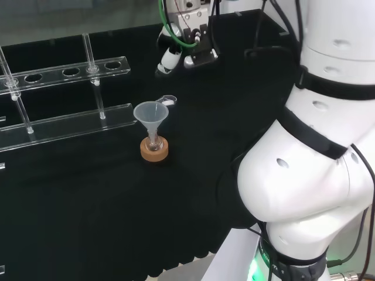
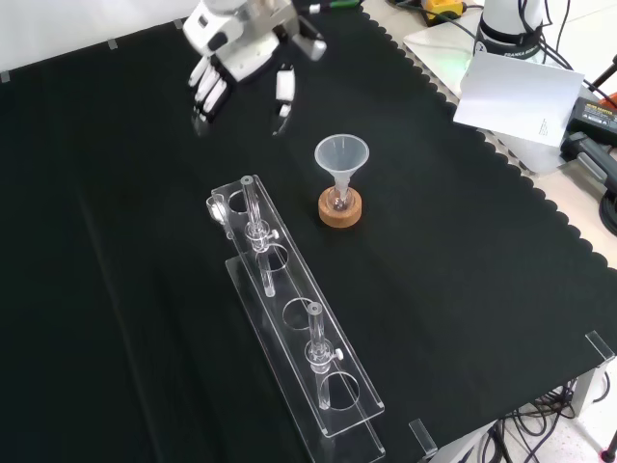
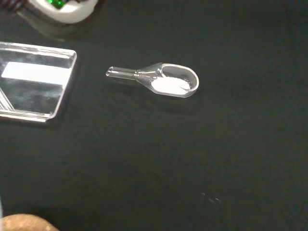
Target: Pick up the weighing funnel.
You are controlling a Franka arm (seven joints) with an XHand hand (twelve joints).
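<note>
Glossy white arm links with black bands, green cables, seemingly black-tipped white fingers.

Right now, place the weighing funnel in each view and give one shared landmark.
Head view: weighing funnel just behind the funnel.
Front view: weighing funnel faint, left of the funnel, by the rack's upper end.
Wrist view: weighing funnel on the cloth near the rack's corner, powder inside.
Shared landmark: cork ring.

The surface was matt black cloth. The robot hand looked like smooth black and white plastic. Near it, the weighing funnel was clear and glossy, holding white powder. Farther off, the clear funnel had a rough cork ring.
</note>
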